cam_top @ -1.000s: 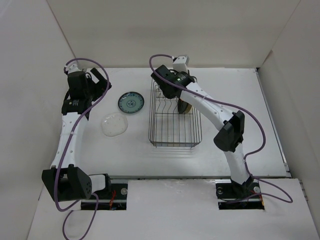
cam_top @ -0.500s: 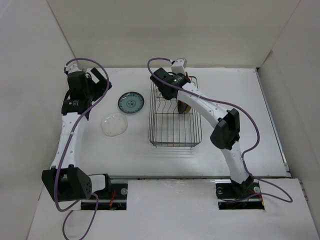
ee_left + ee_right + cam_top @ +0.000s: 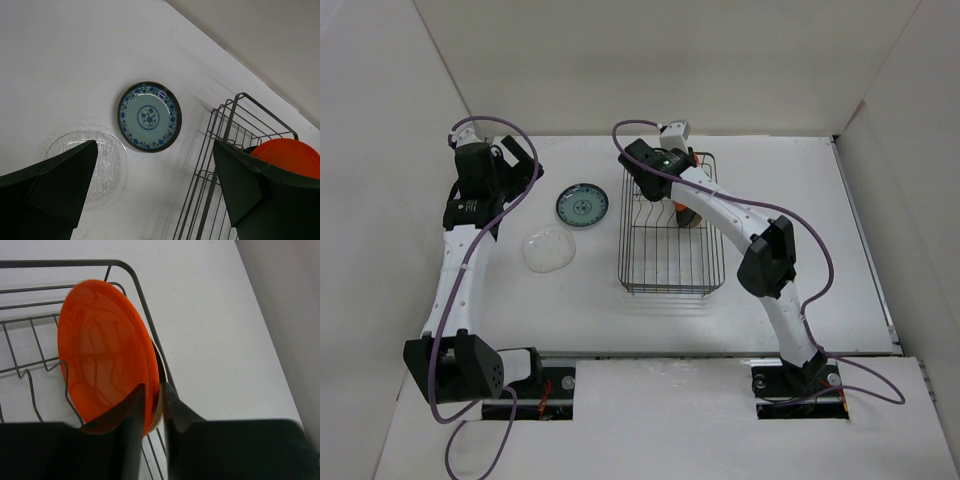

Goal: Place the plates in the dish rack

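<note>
White table [image 3: 800, 260] is carrying everything in the overhead view. Dark wire dish rack [image 3: 670, 291] is sitting near its middle, its long sides running from 6 to 12 o'clock and upright dividers lining its floor.

The right arm [image 3: 765, 260] is rising from its base at 5 o'clock and arching over the rack, its wrist hanging above the rack's 12 o'clock end. The left arm [image 3: 455, 270] is climbing from 7 o'clock along the table's edge, its wrist hovering at about 10 o'clock and well apart from the rack.

Two plates are lying flat on the bare table. The teal-patterned plate [image 3: 582, 205] is resting at 9 o'clock of the rack, close beside it but not touching. The clear glass plate [image 3: 548, 248] is lying at 7 o'clock of the teal one, a small gap between them.

The orange plate [image 3: 102, 350] is standing on edge inside the rack, tilted, toward the rack's 1 o'clock corner and close to the side rail. The thin edge of another plate [image 3: 156, 362] is showing just behind it; the edge looks beige.

The right gripper [image 3: 152, 387] is opening to let go of the orange plate's lower rim, its fingers [image 3: 127, 415] drawn close on either side. The left gripper [image 3: 155, 145] is hanging spread wide to the left of the teal plate and gripping nothing.
</note>
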Tool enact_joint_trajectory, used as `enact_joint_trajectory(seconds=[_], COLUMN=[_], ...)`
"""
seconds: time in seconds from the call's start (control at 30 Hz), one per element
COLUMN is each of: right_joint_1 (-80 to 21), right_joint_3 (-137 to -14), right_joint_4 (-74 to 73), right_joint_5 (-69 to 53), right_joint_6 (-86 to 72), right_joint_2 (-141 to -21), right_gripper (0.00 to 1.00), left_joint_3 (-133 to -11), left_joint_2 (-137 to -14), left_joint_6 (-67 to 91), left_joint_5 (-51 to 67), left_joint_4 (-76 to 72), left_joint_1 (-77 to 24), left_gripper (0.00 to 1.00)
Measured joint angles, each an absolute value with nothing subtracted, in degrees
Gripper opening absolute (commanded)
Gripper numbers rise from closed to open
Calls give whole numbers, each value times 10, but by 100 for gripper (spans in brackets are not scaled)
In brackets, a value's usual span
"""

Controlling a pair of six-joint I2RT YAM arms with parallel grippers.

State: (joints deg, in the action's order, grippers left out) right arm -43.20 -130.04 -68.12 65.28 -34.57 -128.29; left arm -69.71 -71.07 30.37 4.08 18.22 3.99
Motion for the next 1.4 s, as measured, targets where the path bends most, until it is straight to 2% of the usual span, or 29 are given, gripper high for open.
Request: enact_joint_trajectory(seconds=[0.03, 0.1, 0.37, 0.4, 0.43, 0.47, 0.5, 0.77, 0.9, 1.03, 1.2, 1.4], right_joint_1=[-432, -432, -436, -437, -439, -440, -442, -458, -462, -467, -470, -469], right_joint_3=[-1300, -1300, -1300, -1300, -1300, -1300, -1300, -1288, -1176, -1157, -1263, -1115], right_joint_4=[-683, -683, -682, -682, -682, -682, -682, -661, -534, -442, -415, -371], right_joint_5=[652, 649, 641, 641, 640, 639, 638, 591, 438, 289, 212, 142], right_joint_6=[-345, -343, -343, -343, -344, -343, -343, -322, -245, -189, -152, -124], right_joint_2=[-1283, -1283, -1283, -1283, -1283, -1283, -1283, -1261, -1160, -1100, -1125, -1030], right_gripper=[34, 35, 37, 46, 47, 53, 64, 73, 88, 88, 89, 91], left_joint_3=[-697, -697, -697, -697, -697, -697, -697, -697, -697, -697, -697, -728], left_joint_2=[-711, -711, -711, -711, -711, -711, -711, -711, -711, -711, -734, -838], left_joint_6=[304, 304, 304, 304, 304, 304, 304, 303, 303, 303, 304, 284], left_joint_5=[41, 41, 41, 40, 41, 40, 40, 32, 15, -10, -25, 8], left_joint_4=[182, 182, 182, 182, 182, 182, 182, 182, 184, 191, 194, 198], left_joint_1=[40, 40, 40, 40, 40, 40, 40, 40, 40, 41, 47, 61], left_gripper=[100, 100, 100, 100, 100, 100, 100, 100, 100, 100, 100, 100])
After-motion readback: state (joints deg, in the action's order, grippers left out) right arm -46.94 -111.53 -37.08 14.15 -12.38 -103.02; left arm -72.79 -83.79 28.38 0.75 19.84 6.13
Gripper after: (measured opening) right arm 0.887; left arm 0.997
